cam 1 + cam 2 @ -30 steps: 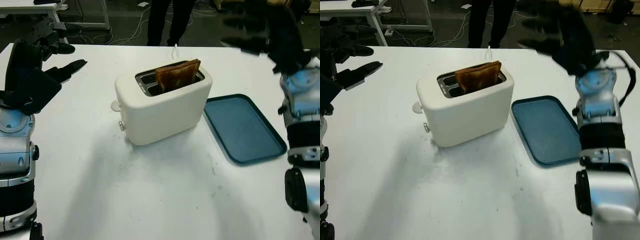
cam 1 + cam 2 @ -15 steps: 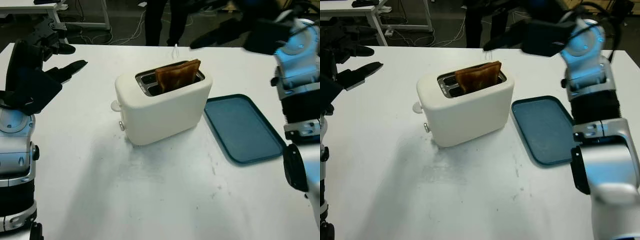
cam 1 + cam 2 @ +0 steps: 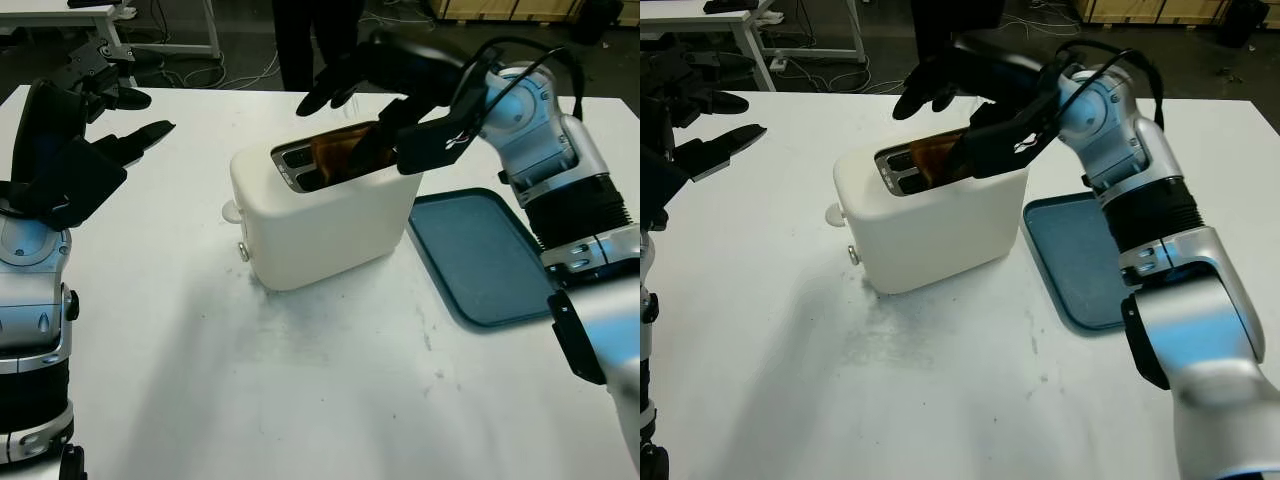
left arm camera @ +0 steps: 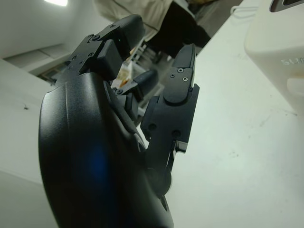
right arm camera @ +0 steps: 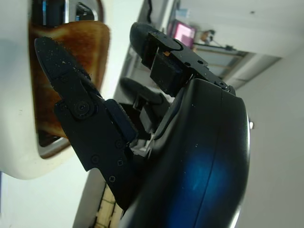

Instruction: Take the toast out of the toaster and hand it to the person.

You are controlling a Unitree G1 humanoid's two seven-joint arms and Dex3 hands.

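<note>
Toast (image 3: pixel 338 150) stands in the front slot of the toaster (image 3: pixel 325 212) at mid-table. The right hand (image 3: pixel 372 100) hovers over it, released, gripping nothing; the right wrist view shows one finger (image 5: pixel 64 71) alongside the browned face. Raised lettering on the toaster is unreadable in the left wrist view. Right lies a tray (image 3: pixel 485 258). The left hand (image 3: pixel 85 140) is open at the table's far left edge. Beyond stands a person (image 3: pixel 310 30).

We see that both hands, the left hand (image 3: pixel 70 150) and the right hand (image 3: pixel 400 95), have a glossy black shell and black jointed fingers (image 5: pixel 78 102) with small screws. The forearms are silver-grey with black ribbed sections, and a thin black cable (image 3: pixel 520 52) loops above the right wrist. The person (image 3: pixel 305 25) behind the table wears dark trousers.
</note>
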